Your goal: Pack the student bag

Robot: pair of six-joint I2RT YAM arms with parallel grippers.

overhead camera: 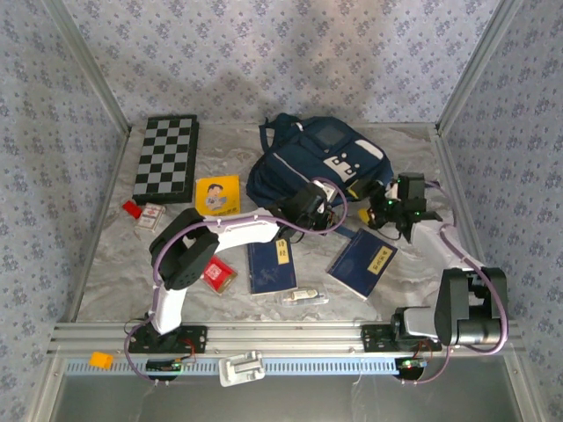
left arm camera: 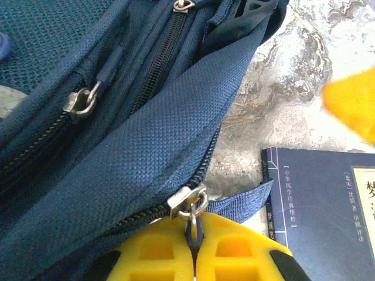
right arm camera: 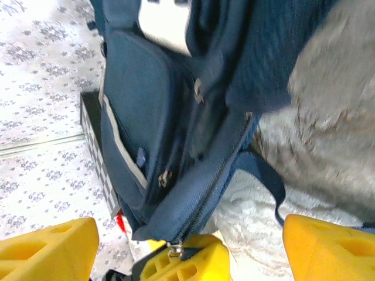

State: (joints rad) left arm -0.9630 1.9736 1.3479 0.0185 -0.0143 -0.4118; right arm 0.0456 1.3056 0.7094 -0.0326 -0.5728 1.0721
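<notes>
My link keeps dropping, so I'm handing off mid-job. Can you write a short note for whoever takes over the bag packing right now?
The left gripper has its fingers shut on a zip pull at the near edge of the bag.
The right gripper is open, close to the bag, holding nothing.
The bag lies at the middle back of the table. The left blue book, right blue book, yellow book and chessboard lie on the table outside it.
Done: zip pull gripped. I cannot tell how far the zip is open.
Left: open the bag, load the things, close it.

Books [overhead camera: 271, 264] fronting student bag [overhead camera: 308, 163], near-left table [overhead camera: 106, 272] not free
</notes>
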